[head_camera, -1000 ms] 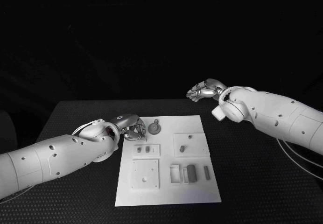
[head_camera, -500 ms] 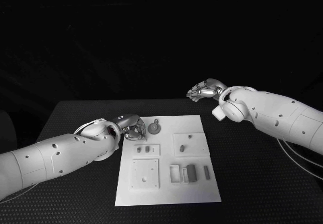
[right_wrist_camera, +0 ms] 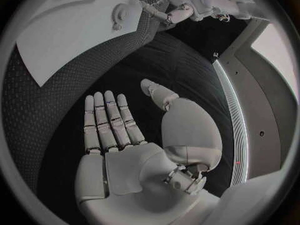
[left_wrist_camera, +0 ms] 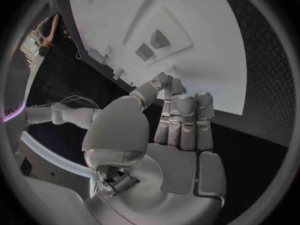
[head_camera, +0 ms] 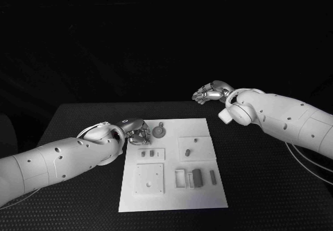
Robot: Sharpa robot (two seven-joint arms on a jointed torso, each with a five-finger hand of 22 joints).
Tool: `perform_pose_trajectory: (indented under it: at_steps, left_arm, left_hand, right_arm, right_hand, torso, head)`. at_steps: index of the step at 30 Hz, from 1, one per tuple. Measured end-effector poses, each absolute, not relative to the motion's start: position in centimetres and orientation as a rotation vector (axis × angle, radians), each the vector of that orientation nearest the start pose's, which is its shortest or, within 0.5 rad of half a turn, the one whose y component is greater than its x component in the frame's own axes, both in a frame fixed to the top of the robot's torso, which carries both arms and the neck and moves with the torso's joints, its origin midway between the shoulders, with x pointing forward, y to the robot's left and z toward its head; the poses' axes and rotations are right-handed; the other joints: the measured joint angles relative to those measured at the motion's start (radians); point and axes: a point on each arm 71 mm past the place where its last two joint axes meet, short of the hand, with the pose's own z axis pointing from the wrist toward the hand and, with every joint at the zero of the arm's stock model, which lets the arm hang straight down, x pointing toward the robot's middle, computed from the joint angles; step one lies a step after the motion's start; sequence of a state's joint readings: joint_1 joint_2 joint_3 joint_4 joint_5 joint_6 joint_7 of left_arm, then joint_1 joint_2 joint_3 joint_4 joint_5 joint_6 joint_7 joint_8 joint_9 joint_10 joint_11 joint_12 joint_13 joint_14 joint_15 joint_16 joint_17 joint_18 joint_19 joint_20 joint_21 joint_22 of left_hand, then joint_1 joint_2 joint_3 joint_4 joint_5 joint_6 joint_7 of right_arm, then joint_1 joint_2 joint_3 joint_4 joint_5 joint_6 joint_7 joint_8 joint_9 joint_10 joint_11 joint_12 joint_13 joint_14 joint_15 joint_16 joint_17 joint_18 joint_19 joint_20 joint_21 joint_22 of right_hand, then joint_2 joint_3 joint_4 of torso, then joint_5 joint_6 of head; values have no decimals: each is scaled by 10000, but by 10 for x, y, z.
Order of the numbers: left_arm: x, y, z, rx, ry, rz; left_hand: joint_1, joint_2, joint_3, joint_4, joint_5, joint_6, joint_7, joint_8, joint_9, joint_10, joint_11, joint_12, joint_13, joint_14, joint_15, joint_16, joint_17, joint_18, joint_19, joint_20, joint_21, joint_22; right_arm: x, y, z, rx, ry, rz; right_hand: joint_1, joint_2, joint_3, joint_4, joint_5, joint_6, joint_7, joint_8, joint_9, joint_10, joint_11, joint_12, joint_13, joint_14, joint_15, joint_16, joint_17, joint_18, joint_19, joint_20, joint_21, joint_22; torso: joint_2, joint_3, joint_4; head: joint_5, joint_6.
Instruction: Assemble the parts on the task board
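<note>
White task board [head_camera: 173, 192] lies mid-table; the round grey part [head_camera: 160, 130] sits at its far edge, just beside the nearly closed left hand [head_camera: 136, 132]. Right hand [head_camera: 210, 92], open and empty, hovers well apart.

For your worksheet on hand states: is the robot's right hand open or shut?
Open. The right hand holds nothing; its fingers lie straight and extended above the black table.
</note>
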State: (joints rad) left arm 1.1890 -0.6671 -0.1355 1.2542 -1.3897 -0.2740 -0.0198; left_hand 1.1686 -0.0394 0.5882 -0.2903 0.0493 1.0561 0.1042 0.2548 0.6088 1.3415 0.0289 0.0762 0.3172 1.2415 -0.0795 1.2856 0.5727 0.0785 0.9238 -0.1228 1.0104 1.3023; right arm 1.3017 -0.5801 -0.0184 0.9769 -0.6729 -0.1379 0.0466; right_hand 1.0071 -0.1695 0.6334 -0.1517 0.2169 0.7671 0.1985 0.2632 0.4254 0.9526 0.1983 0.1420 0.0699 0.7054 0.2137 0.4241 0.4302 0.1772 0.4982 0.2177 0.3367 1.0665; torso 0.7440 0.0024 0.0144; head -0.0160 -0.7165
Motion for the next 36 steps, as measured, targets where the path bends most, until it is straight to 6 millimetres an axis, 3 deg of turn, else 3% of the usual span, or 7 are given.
perform_pose_trajectory:
  at_steps: [36]
  left_arm:
    - [514,184,-249,1861,18279,-6207]
  left_hand:
    - [9,67,1,5,-4,-19,-44,-2,5,38,-7,-17,-16,5,35,0,-25,-3,56,-21,-38,1]
  right_arm:
    - [592,-230,-160,5797,17194,9446]
  right_hand:
    - [0,0,0,0,0,0,0,0,-8,0,0,0,0,0,0,0,-9,1,0,0,1,25]
  torso:
    - [2,2,-5]
  head:
    - [-13,-48]
